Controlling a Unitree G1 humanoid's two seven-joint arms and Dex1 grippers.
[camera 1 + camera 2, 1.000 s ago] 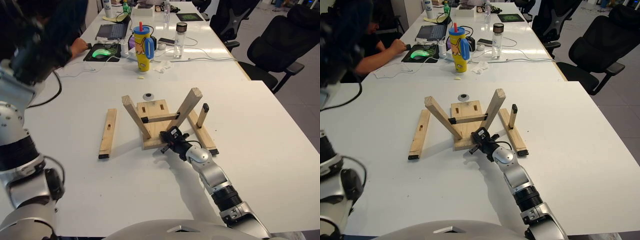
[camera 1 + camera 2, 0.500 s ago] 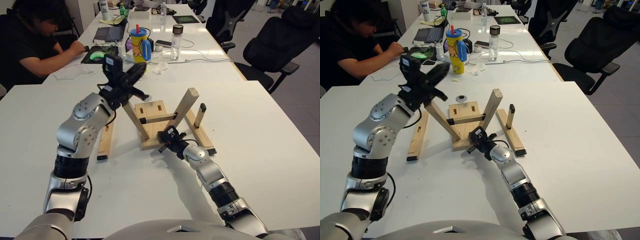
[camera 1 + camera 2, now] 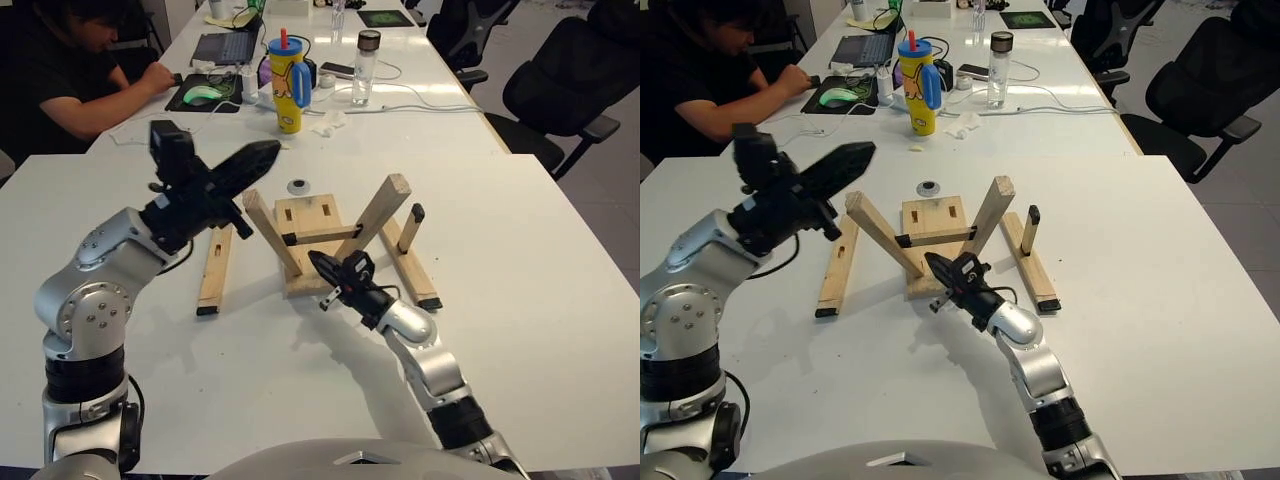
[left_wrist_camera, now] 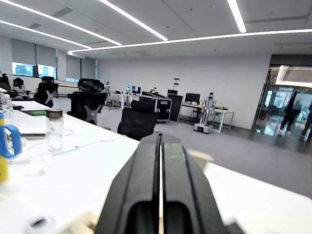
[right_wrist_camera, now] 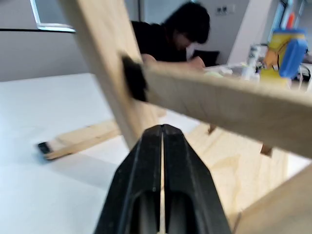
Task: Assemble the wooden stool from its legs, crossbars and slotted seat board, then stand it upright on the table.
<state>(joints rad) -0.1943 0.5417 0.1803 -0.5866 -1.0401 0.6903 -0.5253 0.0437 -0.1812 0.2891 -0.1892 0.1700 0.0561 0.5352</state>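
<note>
Has brought the left gripper (image 3: 268, 150) in over the table since a second ago, fingers pressed together on nothing, hovering near the top of the upturned stool's left leg (image 3: 272, 232). Has lifted the right gripper (image 3: 315, 260), also pressed together and empty, from the seat board (image 3: 305, 215) edge by that leg's foot, under the crossbar (image 3: 322, 236). Probably a bracing of the half-built frame, with the loose leg (image 3: 215, 268) and the right-hand leg (image 3: 415, 275) not yet fitted.

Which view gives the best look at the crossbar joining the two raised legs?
The left eye view: the crossbar shows whole, both ends visible; the right eye view shows much the same. The right wrist view has it close but cropped, just beyond the right gripper.
</note>
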